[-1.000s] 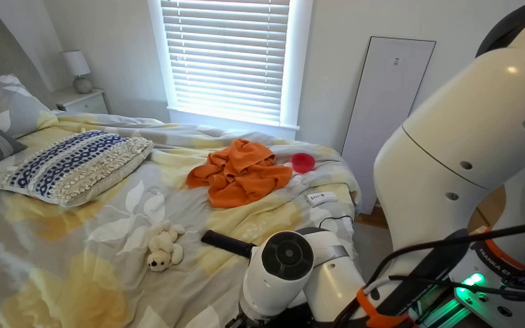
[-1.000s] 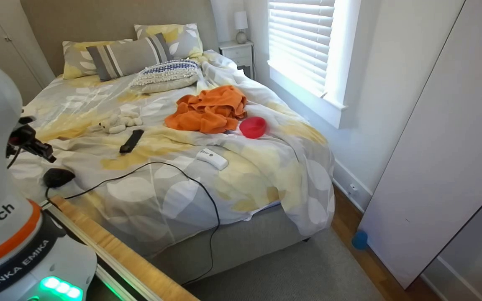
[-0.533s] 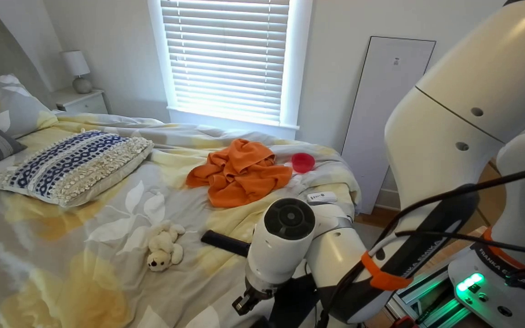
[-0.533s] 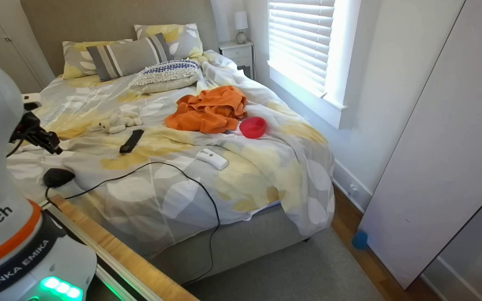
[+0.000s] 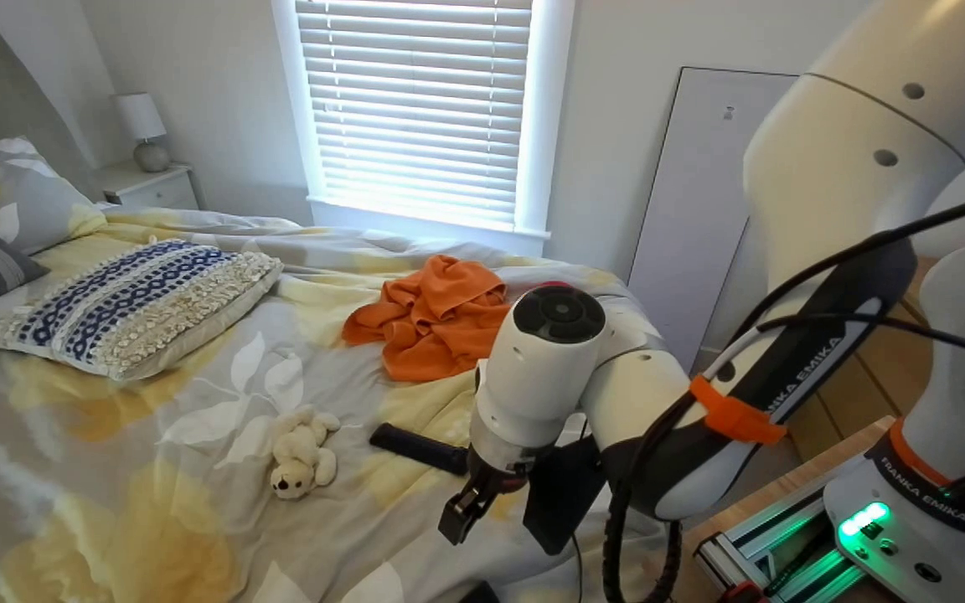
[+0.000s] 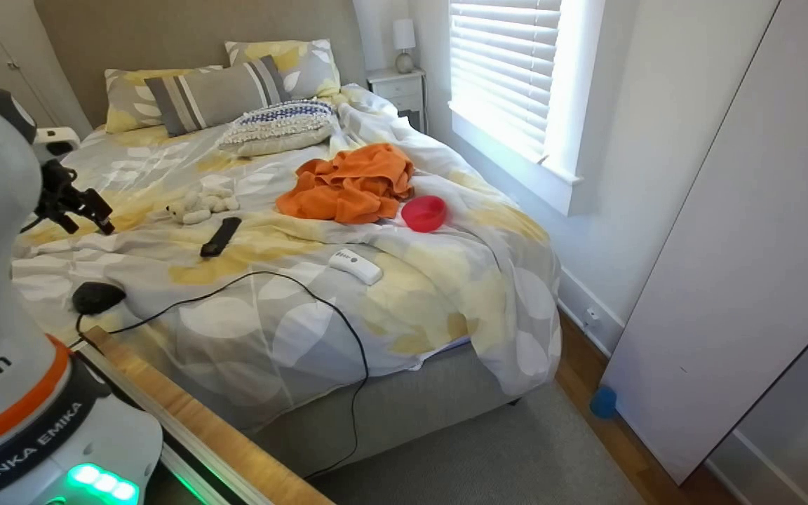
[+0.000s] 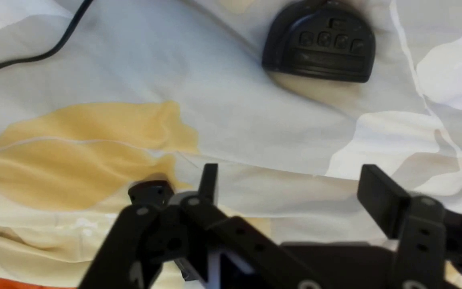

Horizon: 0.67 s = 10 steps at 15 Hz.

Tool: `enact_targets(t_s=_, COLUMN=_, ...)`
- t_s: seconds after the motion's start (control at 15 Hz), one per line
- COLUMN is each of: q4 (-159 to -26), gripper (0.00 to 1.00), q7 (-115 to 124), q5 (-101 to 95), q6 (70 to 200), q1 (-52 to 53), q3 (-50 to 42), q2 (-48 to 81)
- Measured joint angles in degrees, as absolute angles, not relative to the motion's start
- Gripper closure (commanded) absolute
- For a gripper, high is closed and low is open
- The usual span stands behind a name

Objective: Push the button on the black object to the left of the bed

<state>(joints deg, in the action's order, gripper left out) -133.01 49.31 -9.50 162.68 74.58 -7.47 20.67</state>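
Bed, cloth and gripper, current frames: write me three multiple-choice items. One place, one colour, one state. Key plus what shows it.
1. Where is the black bar?
A) Under the striped pillow
B) On the bed, beside the stuffed toy
C) On the nightstand

2. What colour is the crumpled cloth?
A) Blue
B) Green
C) Orange

3. How does the gripper stand?
A) Open
B) Shut, empty
C) Shut on the crumpled cloth

1: B, since both exterior views show the black bar and the stuffed toy near each other on the bed.
2: C, since it shows plainly orange in both exterior views.
3: A, since the wrist view shows its jaws well apart.
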Motion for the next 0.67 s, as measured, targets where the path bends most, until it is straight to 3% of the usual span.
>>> enact_targets(t_s=0.67, q4=-138.6, gripper=0.0, q7=43.4, q5=-10.3, q6=151.3, q1=62.0, q3=3.0, q2=4.0)
